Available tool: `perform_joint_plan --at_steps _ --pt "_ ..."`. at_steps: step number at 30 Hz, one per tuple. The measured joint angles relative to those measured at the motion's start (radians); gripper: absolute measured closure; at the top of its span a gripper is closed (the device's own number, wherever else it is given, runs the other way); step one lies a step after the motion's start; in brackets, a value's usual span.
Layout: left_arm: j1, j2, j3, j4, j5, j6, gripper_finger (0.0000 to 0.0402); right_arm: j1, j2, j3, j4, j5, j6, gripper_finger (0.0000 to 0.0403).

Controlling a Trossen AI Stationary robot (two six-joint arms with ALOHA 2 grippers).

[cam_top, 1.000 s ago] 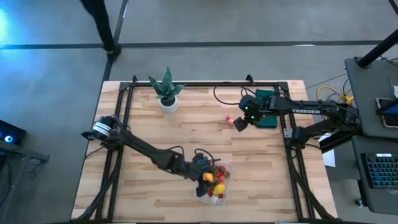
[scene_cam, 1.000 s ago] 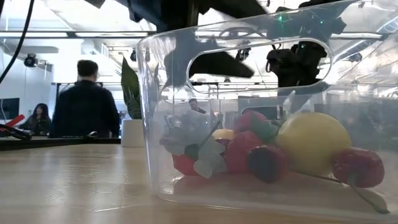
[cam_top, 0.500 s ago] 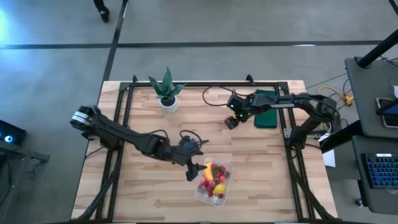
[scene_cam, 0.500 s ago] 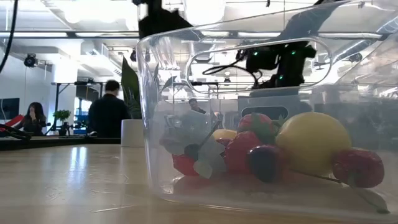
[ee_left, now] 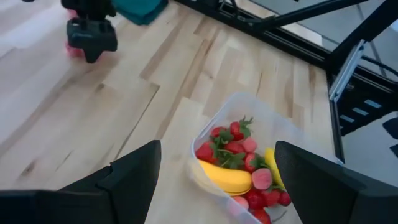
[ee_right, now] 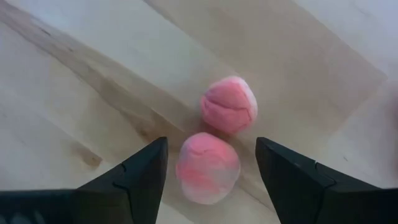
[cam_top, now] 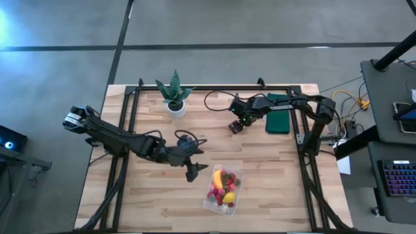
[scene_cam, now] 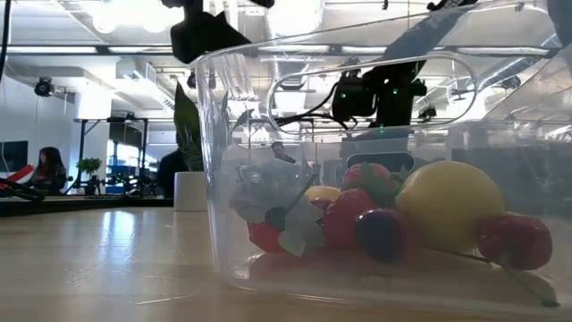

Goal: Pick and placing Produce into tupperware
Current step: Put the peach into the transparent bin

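Left gripper [cam_top: 192,174] has pulled back out of the tupperware [cam_top: 224,189], lower middle, fingers wide and empty. Right gripper [cam_top: 234,127], upper middle, now hovers spread over two pink pieces [ee_right: 208,167], nearer one right between its fingers [ee_right: 143,171].

You are working in an open-plan lab or office. Beyond the wooden table [cam_top: 214,130], the low view's left shows ceiling lights [scene_cam: 116,22], monitors and a seated person [scene_cam: 46,170]. A keyboard [cam_top: 396,179] sits at the high view's right edge.
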Motion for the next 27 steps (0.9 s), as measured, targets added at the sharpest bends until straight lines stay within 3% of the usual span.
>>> perform_joint_plan --at_steps 5,15,23,27 --pt "0.001 -0.001 -0.023 0.006 0.0 -0.001 0.0102 0.001 -0.017 -0.023 -0.017 -0.007 0.0 0.0186" --pt "0.001 -0.001 -0.028 0.01 0.0 -0.002 0.0102 0.001 -0.026 -0.027 0.02 -0.004 -0.015 0.0263" --pt "0.001 -0.001 -0.028 0.011 0.0 -0.003 0.0102 0.001 -0.027 -0.022 0.025 -0.005 -0.016 0.0276" --pt "0.001 -0.001 -0.028 0.01 0.0 -0.002 0.0102 0.009 -0.058 -0.024 0.012 -0.061 -0.019 0.0287"
